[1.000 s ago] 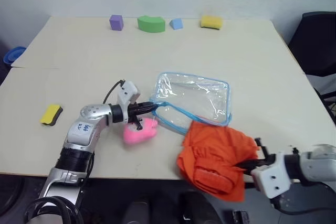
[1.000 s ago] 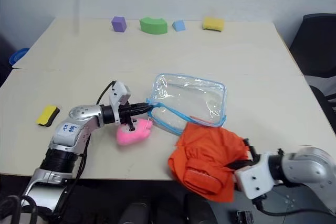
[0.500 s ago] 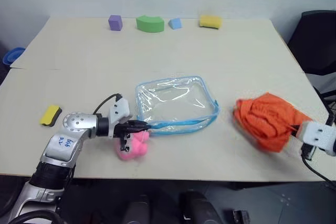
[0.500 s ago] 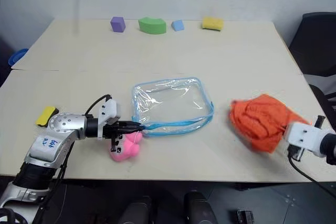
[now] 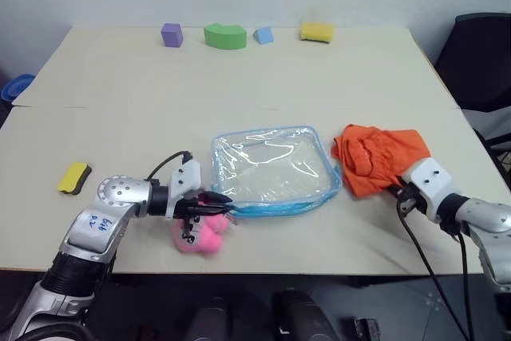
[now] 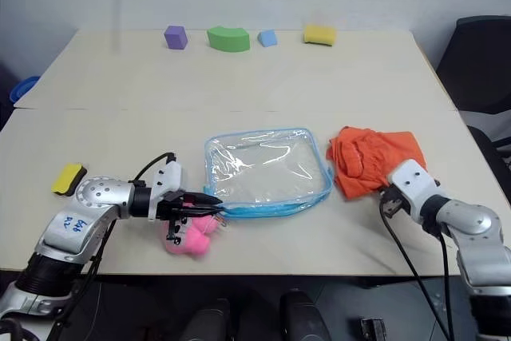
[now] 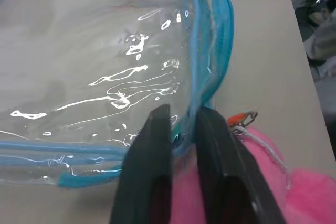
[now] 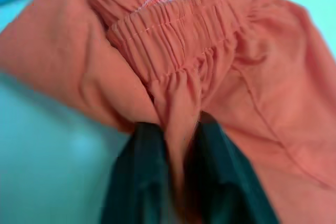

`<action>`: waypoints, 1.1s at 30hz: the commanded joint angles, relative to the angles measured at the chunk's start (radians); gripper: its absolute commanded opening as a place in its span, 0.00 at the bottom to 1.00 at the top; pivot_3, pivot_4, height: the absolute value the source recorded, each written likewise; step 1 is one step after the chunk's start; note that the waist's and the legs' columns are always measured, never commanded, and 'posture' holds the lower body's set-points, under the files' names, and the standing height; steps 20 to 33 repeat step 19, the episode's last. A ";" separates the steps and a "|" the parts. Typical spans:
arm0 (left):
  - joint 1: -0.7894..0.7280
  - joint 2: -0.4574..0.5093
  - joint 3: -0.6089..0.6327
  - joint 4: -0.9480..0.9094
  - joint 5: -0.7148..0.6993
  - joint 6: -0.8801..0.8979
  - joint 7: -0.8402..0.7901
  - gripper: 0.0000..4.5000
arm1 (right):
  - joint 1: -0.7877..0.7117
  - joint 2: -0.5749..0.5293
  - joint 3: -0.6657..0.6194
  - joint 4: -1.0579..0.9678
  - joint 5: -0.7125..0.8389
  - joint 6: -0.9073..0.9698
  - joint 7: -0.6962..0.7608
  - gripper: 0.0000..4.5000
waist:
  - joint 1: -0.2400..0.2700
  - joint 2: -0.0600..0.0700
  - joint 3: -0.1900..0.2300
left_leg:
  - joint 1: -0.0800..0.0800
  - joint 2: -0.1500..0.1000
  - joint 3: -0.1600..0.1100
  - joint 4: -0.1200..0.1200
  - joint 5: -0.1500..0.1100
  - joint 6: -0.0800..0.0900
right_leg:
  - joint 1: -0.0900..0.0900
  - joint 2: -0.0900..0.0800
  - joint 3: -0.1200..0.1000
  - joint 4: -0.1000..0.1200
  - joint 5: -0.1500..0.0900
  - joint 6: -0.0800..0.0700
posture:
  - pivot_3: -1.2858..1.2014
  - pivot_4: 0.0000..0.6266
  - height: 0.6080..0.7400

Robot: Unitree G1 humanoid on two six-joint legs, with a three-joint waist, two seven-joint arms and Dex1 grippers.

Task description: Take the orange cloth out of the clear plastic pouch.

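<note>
The cloth lies bunched on the desk, wholly outside the pouch and just beside its right edge. Its near right corner runs between the right gripper's jaws — in the right wrist view a fold of orange fabric sits between the two black fingers, which stand slightly apart with the cloth pinched in the gap. The gathered, stitched band of the cloth lies just beyond the fingertips.

The pouch lies flat near the middle of the desk, see-through, with nothing orange inside it (the desk shows straight through the plastic). Its blue-trimmed near left corner meets the left gripper; in the left wrist view the trim and zipper edge pass into the narrow gap between the two fingers, so those jaws are grasping the pouch by its edge.

Under and just beside the left gripper sits a pink toy, with a small orange tag and white string next to the fingers. Farther left, well apart, a yellow block rests near the desk's left side. Along the far edge stand a purple cube, a green arch, a small blue block and a yellow sponge. A dark chair stands off the right side.
</note>
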 commanded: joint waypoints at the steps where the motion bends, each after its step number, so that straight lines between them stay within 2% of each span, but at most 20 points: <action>1: 0.014 0.021 0.115 -0.080 -0.123 0.112 0.021 0.42 | 0.039 -0.072 -0.134 -0.107 0.123 0.108 0.091 0.47 | 0.000 0.000 0.000 | 0.000 0.000 0.000 0.000 0.000 0.000 | 0.000 0.000 0.000 0.000 0.000 0.000 | 0.52 0.24 1.00; 7: 0.010 0.040 0.349 -0.116 -0.294 0.289 0.134 0.83 | 0.109 -0.169 -0.339 -0.129 0.309 0.255 0.258 0.93 | -0.001 0.000 0.000 | 0.000 0.000 -0.001 0.000 0.000 0.000 | 0.000 0.000 0.000 0.000 0.000 0.000 | 0.52 0.24 1.00; 8: 0.019 0.068 0.390 -0.110 -0.316 0.309 0.121 0.83 | 0.129 -0.194 -0.371 -0.106 0.316 0.261 0.294 0.99 | -0.001 0.000 0.000 | 0.000 0.000 -0.001 0.000 0.000 0.000 | 0.001 0.000 -0.001 0.000 0.000 0.000 | 0.52 0.24 1.00; 10: 0.034 0.110 0.438 -0.101 -0.344 0.332 0.101 0.83 | 0.160 -0.225 -0.413 -0.073 0.326 0.262 0.347 0.99 | -0.001 0.000 0.000 | 0.000 0.000 -0.001 0.000 0.000 0.000 | 0.001 0.000 0.000 -0.001 0.000 0.000 | 0.52 0.24 1.00; 11: 0.067 0.163 0.461 -0.085 -0.329 0.313 0.052 0.83 | 0.197 -0.252 -0.446 -0.046 0.332 0.268 0.407 0.99 | 0.000 0.000 0.000 | 0.001 0.000 -0.001 0.000 0.000 0.000 | 0.001 0.000 0.000 -0.001 0.000 0.000 | 0.52 0.24 1.00; 14: 0.161 0.317 0.525 0.013 -0.254 0.223 -0.088 0.83 | 0.301 -0.319 -0.534 0.040 0.322 0.248 0.567 0.99 | -0.001 0.000 0.000 | 0.002 0.000 0.000 -0.004 0.000 0.000 | 0.001 0.000 0.000 -0.004 0.000 0.000 | 0.52 0.24 1.00; 17: 0.197 0.395 0.550 0.121 -0.199 0.112 -0.155 0.83 | 0.327 -0.357 -0.569 0.118 0.314 0.232 0.626 0.99 | -0.002 0.000 0.001 | 0.003 0.000 0.000 -0.006 0.000 0.000 | 0.002 0.000 0.000 -0.006 0.000 0.000 | 0.52 0.24 1.00; 19: 0.185 0.413 0.549 0.166 -0.183 0.070 -0.171 0.83 | 0.312 -0.365 -0.572 0.146 0.316 0.223 0.635 0.99 | -0.002 0.000 0.001 | 0.004 0.000 0.000 -0.007 0.000 0.001 | 0.003 -0.001 0.000 -0.007 0.000 0.000 | 0.52 0.24 1.00; 33: 0.185 0.413 0.549 0.166 -0.183 0.070 -0.171 0.83 | 0.312 -0.365 -0.572 0.146 0.316 0.223 0.635 0.99 | -0.002 0.000 0.001 | 0.004 0.000 0.000 -0.007 0.000 0.001 | 0.003 -0.001 0.000 -0.007 0.000 0.000 | 0.52 0.24 1.00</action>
